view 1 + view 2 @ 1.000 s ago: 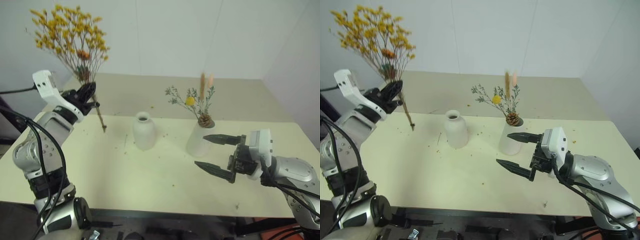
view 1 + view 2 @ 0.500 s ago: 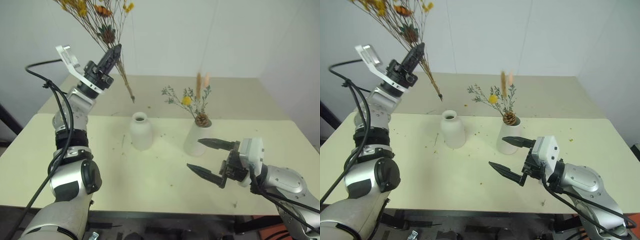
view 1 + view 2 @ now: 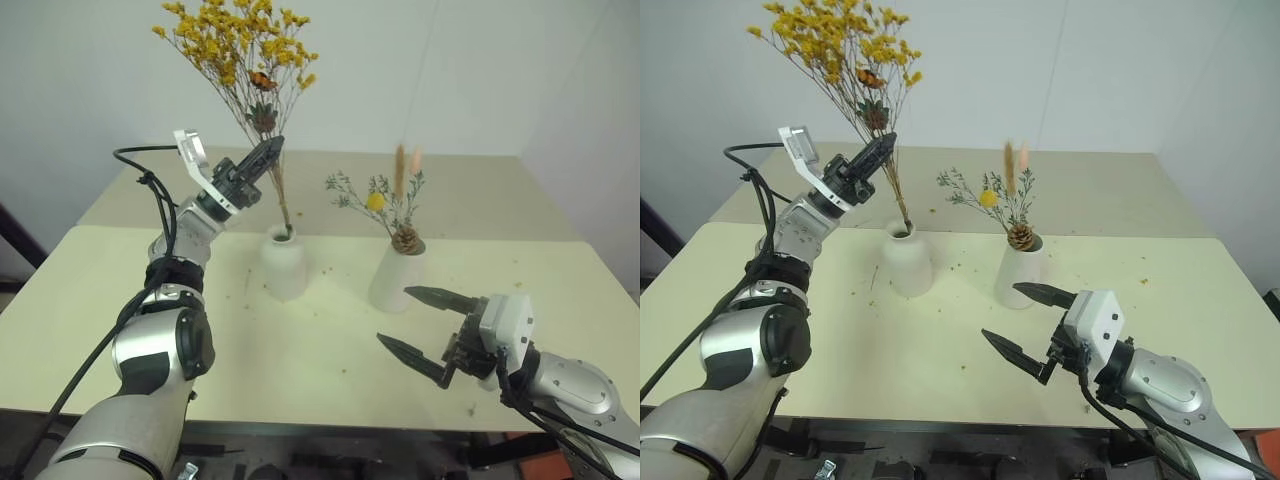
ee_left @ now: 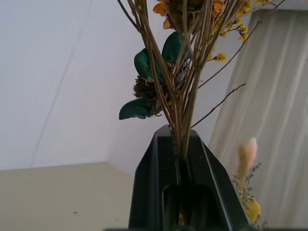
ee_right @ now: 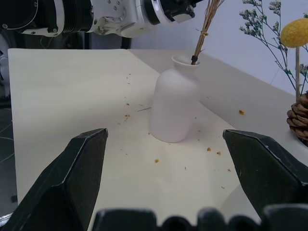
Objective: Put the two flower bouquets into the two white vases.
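Gripping the yellow-orange bouquet (image 3: 238,45) by its stems, the left gripper (image 3: 268,155) is holding their lower ends in the mouth of the rounded vase (image 3: 284,264). The grey-green sprig (image 3: 392,205) is standing in the tapered vase (image 3: 397,280). The right gripper (image 3: 425,327) is hovering nearby, fingers spread wide, empty.

Bare tabletop (image 3: 230,340) in front, 2 white vases (image 3: 284,262) (image 3: 397,277) mid-table, gap between

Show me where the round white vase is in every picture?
Left eye view: the round white vase stands left of centre, stems at its mouth.
Right eye view: it stands left of centre.
Right wrist view: mid-picture, between the fingers.
Left wrist view: not there.
Shared landmark: the yellow bouquet, held by the left gripper.
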Controlling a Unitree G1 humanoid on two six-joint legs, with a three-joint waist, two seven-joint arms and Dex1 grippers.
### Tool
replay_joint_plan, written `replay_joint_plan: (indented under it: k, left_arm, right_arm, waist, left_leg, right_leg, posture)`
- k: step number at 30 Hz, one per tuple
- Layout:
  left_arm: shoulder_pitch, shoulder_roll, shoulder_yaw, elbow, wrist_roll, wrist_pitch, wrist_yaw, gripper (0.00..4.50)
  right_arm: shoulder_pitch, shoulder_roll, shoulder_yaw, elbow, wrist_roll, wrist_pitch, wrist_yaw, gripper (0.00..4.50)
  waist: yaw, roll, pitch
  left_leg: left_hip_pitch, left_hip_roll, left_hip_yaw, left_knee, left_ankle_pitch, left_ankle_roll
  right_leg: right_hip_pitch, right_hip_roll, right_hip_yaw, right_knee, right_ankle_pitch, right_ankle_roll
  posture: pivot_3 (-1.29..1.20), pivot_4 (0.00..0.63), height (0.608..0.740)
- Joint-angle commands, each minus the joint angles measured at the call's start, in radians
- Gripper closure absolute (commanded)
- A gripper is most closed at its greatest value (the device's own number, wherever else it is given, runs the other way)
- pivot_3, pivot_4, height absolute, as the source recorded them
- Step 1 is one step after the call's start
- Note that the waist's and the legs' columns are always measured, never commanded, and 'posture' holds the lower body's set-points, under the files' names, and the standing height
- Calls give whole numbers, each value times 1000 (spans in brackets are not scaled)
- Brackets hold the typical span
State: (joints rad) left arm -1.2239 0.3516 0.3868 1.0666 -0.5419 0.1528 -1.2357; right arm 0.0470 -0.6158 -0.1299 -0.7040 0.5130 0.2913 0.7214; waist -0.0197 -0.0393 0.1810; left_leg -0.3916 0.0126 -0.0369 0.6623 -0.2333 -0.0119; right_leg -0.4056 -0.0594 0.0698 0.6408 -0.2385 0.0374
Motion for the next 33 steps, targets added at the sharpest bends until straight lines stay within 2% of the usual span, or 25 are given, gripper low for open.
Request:
replay_joint_plan:
  k: [1, 12, 13, 14, 20, 26, 29, 33]
  left_arm:
    - [44, -10, -47, -55, 51, -66, -19, 4435]
    - [241, -10, -52, -250, 29, -59, -13, 4435]
    - [247, -12, -48, -262, 23, -57, -8, 3952]
    - [252, -13, -44, -275, 14, -55, -7, 3799]
    - [300, 7, -74, -384, 5, -30, -38, 1880]
    - [404, 118, -193, -527, 69, 100, -77, 37]
    - [418, 163, -228, -536, 117, 124, -25, 37]
    - [392, 177, -173, -570, 74, 152, 44, 37]
  right_arm:
    - [-6, 0, -16, -14, -14, -46, 2, 0]
    - [-15, 2, 3, 21, -49, -87, 19, 0]
    - [-18, 2, 3, 27, -51, -90, 23, 0]
    - [-22, 1, 5, 33, -54, -94, 27, 0]
    - [-41, -5, 17, 59, -74, -115, 51, 0]
    - [-38, -3, 12, 62, -72, -121, 52, 0]
    - [-43, -1, 12, 69, -72, -126, 53, 0]
    - [-61, -2, 15, 84, -69, -130, 64, 0]
  waist:
    - [0, 0, 0]
    - [2, 0, 0]
    - [2, 0, 0]
    - [2, 0, 0]
    - [1, 0, 0]
    - [-6, 0, 0]
    - [-5, 0, 0]
    - [3, 0, 0]
  left_leg:
    - [0, 0, 0, 0, 0, 0]
    - [1, 0, 0, 0, 0, 0]
    - [1, 0, 0, 0, 0, 0]
    - [0, 0, 0, 0, 0, 0]
    - [1, 0, 0, 0, 0, 0]
    - [1, 1, 0, 0, 0, 0]
    - [2, 1, -1, 0, 0, 0]
    - [2, 1, -1, 0, 0, 0]
  right_leg:
    - [0, 0, 0, 0, 0, 0]
    - [0, 0, 0, 1, 0, 0]
    - [0, 0, 0, 1, 0, 0]
    - [0, 0, 0, 1, 0, 0]
    - [0, 0, 0, 1, 0, 0]
    - [0, 1, 0, 2, 0, 0]
    - [0, 1, 0, 2, 0, 0]
    - [1, 1, 0, 1, 0, 0]
  posture:
    - [0, 150, 740]
    - [0, 150, 740]
    - [0, 150, 740]
    - [0, 150, 740]
    - [0, 150, 740]
    - [0, 150, 740]
    - [0, 150, 740]
    - [0, 150, 740]
